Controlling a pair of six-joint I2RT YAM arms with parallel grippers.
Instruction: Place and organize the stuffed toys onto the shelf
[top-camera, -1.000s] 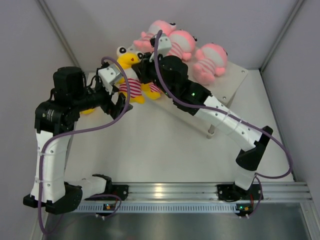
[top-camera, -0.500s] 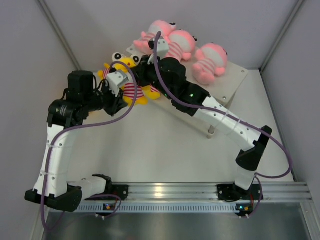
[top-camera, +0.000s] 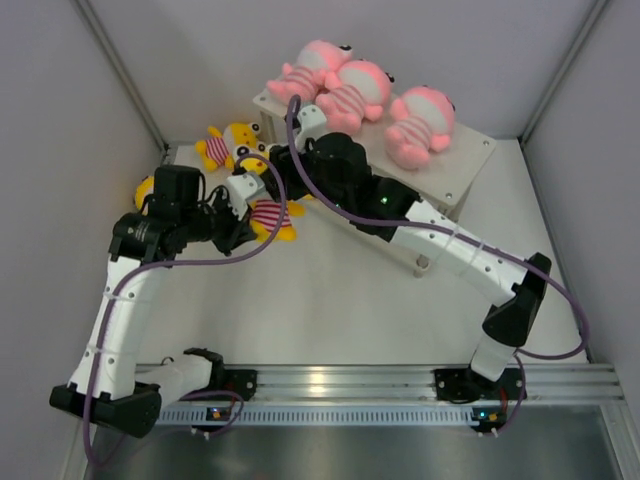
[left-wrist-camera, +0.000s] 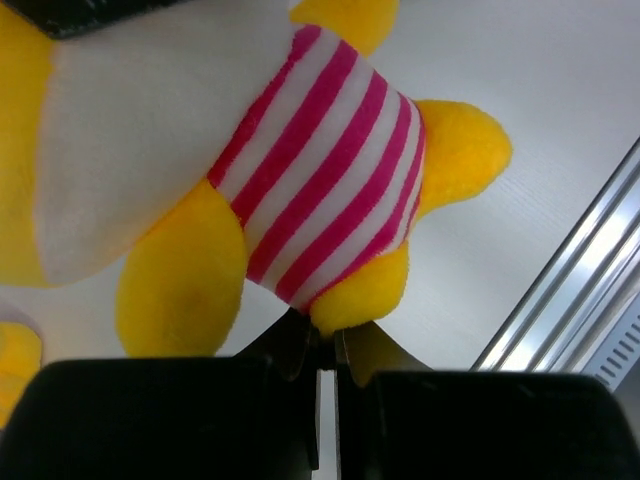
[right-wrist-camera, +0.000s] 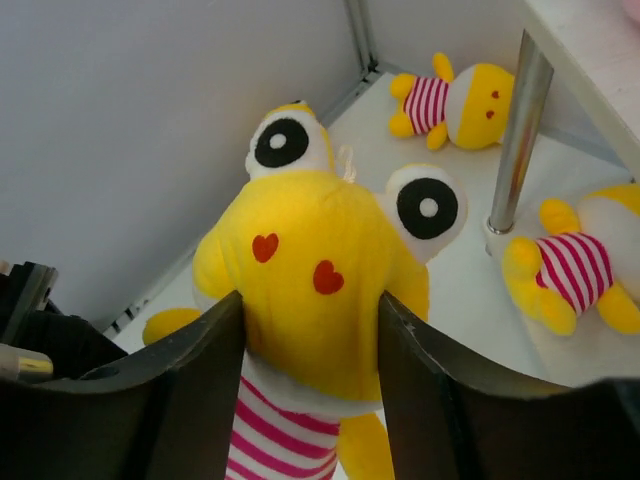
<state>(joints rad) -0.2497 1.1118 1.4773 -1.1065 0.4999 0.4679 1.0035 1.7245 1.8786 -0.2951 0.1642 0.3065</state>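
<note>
Yellow stuffed toy (top-camera: 268, 212): being held by the left claw, just beside the left end of the shelf (top-camera: 470, 160).
Left claw (left-wrist-camera: 325, 342): clenching on one of its feet.
Right claw (right-wrist-camera: 308, 315): releasing its head, a finger on each side.
Pink toys (top-camera: 355, 85): three lying on the shelf's top.
Other yellow toys (right-wrist-camera: 465, 100): lying on the table (top-camera: 330, 300).

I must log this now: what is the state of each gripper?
Left gripper: closed, pinching a foot of the yellow striped-shirt plush toy.
Right gripper: opening, releasing the same toy's head.
</note>
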